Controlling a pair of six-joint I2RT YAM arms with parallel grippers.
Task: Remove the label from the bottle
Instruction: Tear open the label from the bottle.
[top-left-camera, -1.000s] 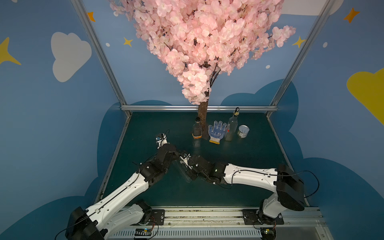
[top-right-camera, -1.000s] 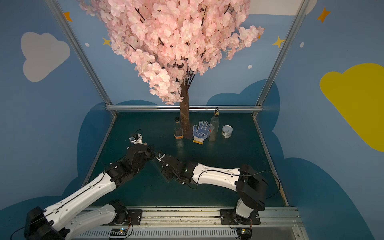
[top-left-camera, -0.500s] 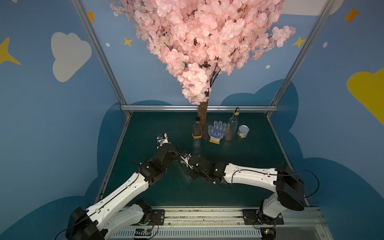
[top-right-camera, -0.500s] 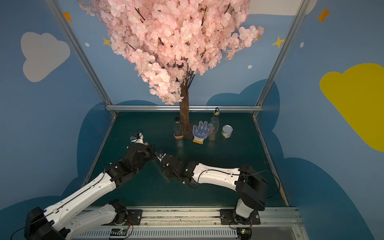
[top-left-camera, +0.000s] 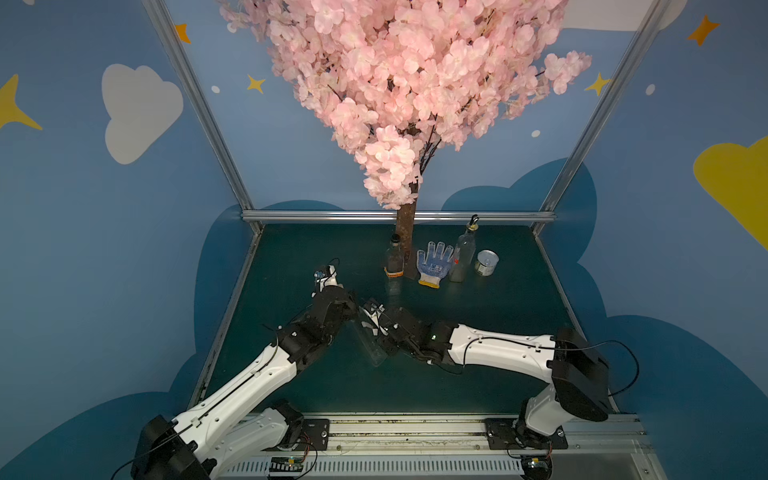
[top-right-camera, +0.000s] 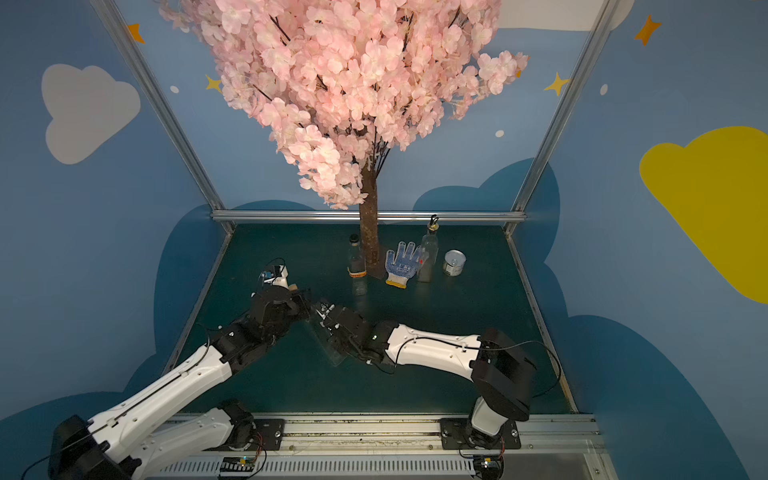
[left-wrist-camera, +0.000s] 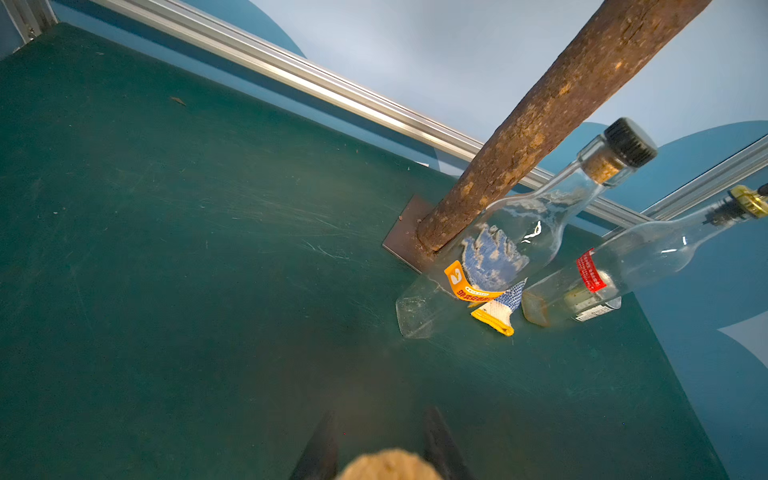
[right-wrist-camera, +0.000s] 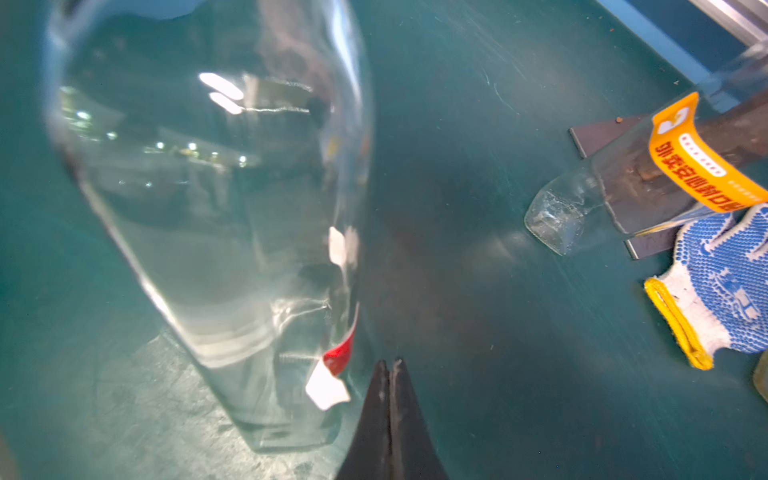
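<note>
glove (top-left-camera: 434, 262) behind bottle (top-left-camera: 371, 345), can (top-left-camera: 487, 262) right of glove

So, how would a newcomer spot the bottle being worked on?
Find the tree trunk on the green table. In front of it, where both arms meet, is a clear bottle. Unlike the two bottles by the trunk, it has only torn label scraps.

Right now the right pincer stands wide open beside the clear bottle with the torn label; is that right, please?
Not quite: the right pincer is shut, beside the clear bottle with the torn label, as the right wrist view shows.
</note>
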